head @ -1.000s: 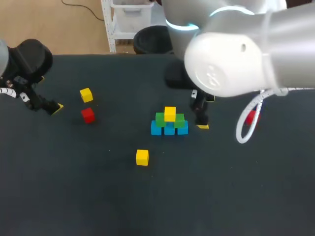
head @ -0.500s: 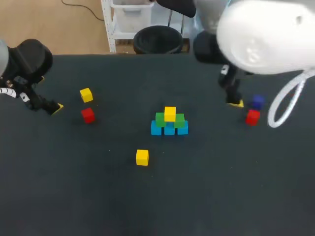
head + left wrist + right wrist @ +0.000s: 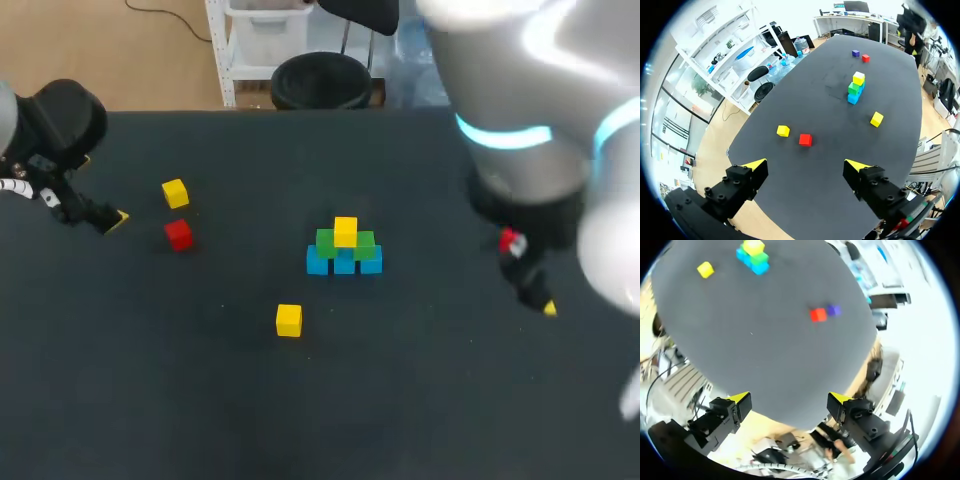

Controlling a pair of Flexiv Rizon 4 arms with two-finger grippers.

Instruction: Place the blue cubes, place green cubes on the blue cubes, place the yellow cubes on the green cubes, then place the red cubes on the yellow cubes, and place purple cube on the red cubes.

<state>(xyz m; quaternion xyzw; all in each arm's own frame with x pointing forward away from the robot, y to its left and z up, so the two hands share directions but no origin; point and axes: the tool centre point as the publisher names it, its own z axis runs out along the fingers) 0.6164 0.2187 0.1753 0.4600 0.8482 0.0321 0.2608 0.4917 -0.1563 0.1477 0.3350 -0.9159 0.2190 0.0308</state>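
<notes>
Then | stack point(image 3: 344, 250) stood as three blue, two green, one yellow atop | left gripper point(image 3: 805, 166) was spread, empty, well left of stack | right gripper point(image 3: 790, 399) was spread, empty, well right of stack

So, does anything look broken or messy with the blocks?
Nothing stands out. The little pyramid of blue, green and yellow cubes sits tidy and upright, and the loose cubes just lie flat on the table.

Your right gripper point(image 3: 789, 401) with yellow tips wide apart and nothing between them, ahead on the dark table point(image 3: 765, 350) a red cube point(image 3: 817, 315) just beside a purple cube point(image 3: 834, 310), farther off the blue-green-yellow stack point(image 3: 754, 257), a loose yellow cube point(image 3: 705, 269) near it.
</notes>
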